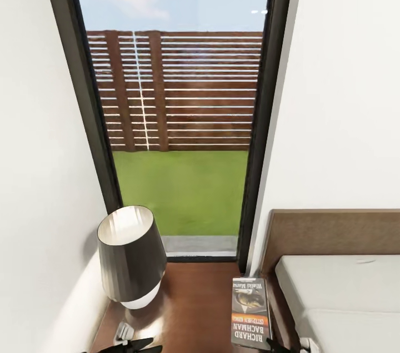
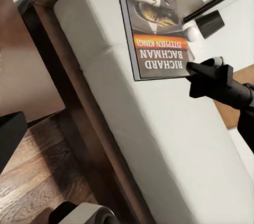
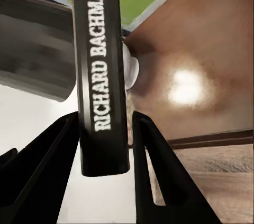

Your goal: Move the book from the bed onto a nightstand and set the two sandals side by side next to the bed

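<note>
The bed [image 1: 339, 286] fills the right foreground, and the nightstand [image 1: 194, 308] sits to its left carrying a dark-shaded lamp [image 1: 130, 256]. The book [image 1: 250, 313] hangs over the nightstand's right edge, its spine clamped between the right gripper [image 3: 106, 145] fingers. The left gripper's [image 1: 130, 346] state cannot be told.

The right claw [image 3: 106, 145] has two matte black fingers [image 3: 45, 166], flat-sided wedges that are broad at the base and narrow toward the tips. From the left wrist view the same claw [image 2: 197, 73] reads as a blocky, angular black housing on a rounded black wrist. The left claw [image 1: 133, 346] shows thin black prongs beside a small white ribbed fitting.
</note>
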You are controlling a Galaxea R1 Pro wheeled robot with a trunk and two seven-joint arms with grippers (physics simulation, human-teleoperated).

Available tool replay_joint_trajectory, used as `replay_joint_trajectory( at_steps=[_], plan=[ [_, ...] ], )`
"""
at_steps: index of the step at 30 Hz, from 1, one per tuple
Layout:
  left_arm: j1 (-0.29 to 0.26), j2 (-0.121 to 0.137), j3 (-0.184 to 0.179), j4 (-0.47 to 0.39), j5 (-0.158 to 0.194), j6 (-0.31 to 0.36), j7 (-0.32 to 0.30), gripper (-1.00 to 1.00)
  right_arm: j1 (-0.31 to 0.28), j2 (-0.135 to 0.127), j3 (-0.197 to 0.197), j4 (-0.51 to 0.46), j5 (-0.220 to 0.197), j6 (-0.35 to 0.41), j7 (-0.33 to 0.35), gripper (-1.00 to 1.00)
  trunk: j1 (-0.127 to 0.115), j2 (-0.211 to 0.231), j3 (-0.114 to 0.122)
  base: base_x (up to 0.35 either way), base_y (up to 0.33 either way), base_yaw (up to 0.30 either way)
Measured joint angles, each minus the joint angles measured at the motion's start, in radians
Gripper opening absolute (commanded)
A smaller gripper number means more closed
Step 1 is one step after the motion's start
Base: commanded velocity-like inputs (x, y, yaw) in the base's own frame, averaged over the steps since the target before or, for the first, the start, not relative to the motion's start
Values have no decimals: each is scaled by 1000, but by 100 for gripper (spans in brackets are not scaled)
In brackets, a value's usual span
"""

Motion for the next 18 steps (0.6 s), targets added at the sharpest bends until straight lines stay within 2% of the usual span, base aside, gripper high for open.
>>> replay_joint_trajectory(
  at_steps=[3, 6, 8, 10, 11, 13, 15, 18],
  plan=[
    [0, -1, 0, 0, 0, -1, 2, 100, -5, 16, 8, -23, -1, 184, -3, -100, 0, 0, 0, 0, 0, 0],
    [0, -2, 0, 0, -1, -2, 2, 100, -9, 51, 2, -64, -7, 276, -6, -100, 0, 0, 0, 0, 0, 0],
    [0, -3, 0, 0, -1, -2, 3, 100, -12, 65, -1, -91, -8, 300, -31, -100, 0, 0, 0, 0, 0, 0],
    [0, -4, 0, 0, -1, -2, 6, 100, -15, 80, -1, -118, -11, 312, -89, -100, 0, 0, 0, 0, 0, 0],
    [0, -4, 2, 0, -1, -2, 16, 100, -17, 101, -1, -146, -18, 319, -164, -100, 0, 0, 0, 0, 0, 0],
    [0, -3, 3, 0, -1, -2, 30, 100, -18, 128, 0, -179, -30, 323, -234, -100, 0, 0, 0, 0, 0, 0],
    [0, -3, 4, 0, -1, -2, 51, 100, -19, 150, -1, -233, -56, 327, -297, -100, 0, 0, 0, 0, 0, 0],
    [0, -4, 4, 0, -2, -2, 75, 100, -19, 161, -2, -299, -95, 329, -355, -100, 0, 0, 0, 0, 0, 0]
  ],
)
